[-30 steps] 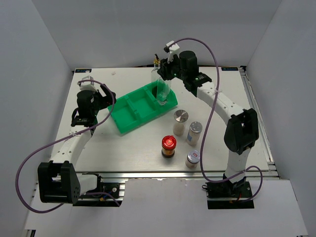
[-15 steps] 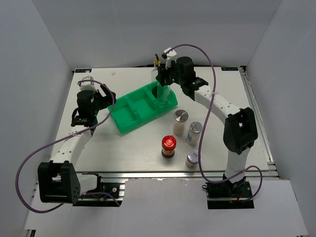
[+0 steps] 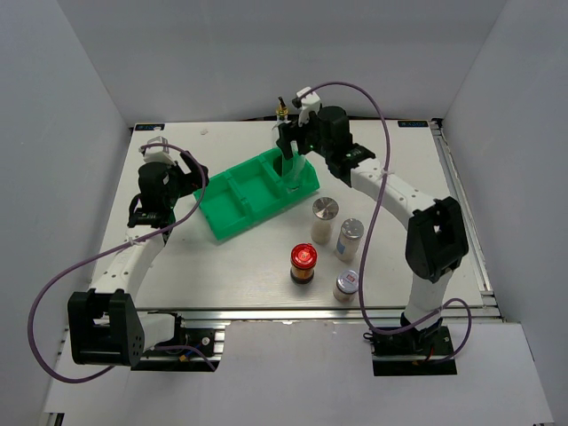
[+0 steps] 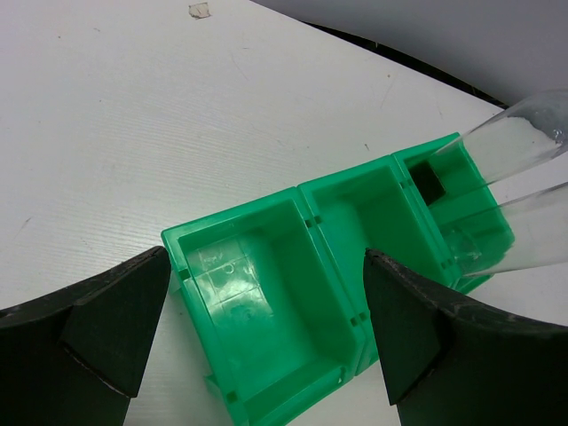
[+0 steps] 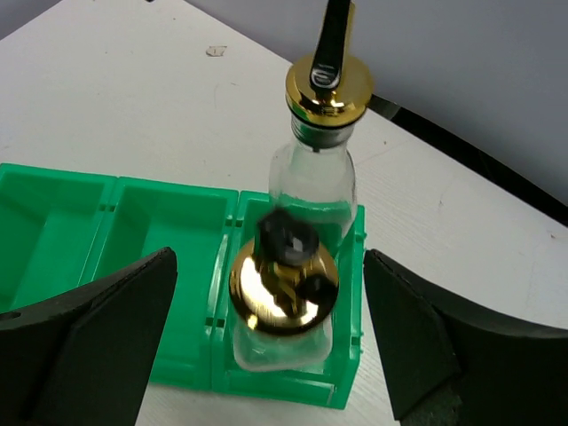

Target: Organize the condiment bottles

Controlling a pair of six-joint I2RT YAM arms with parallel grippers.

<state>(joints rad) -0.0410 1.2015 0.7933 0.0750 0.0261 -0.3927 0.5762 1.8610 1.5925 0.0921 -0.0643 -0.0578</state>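
In the green tray's [image 3: 224, 213] end compartment we see two cruets [image 5: 284, 288] upright, the right gripper [image 5: 268, 266] spread wide, touching neither; the left gripper [image 4: 266, 266] gapes likewise; shaker jars [image 3: 325, 219] and red-lidded jar [image 3: 303, 264] stand outside it.

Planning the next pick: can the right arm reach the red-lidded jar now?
Probably yes: the right gripper is open, holding nothing, and the red-lidded jar stands apart from the silver-lidded jars, uncovered from above.
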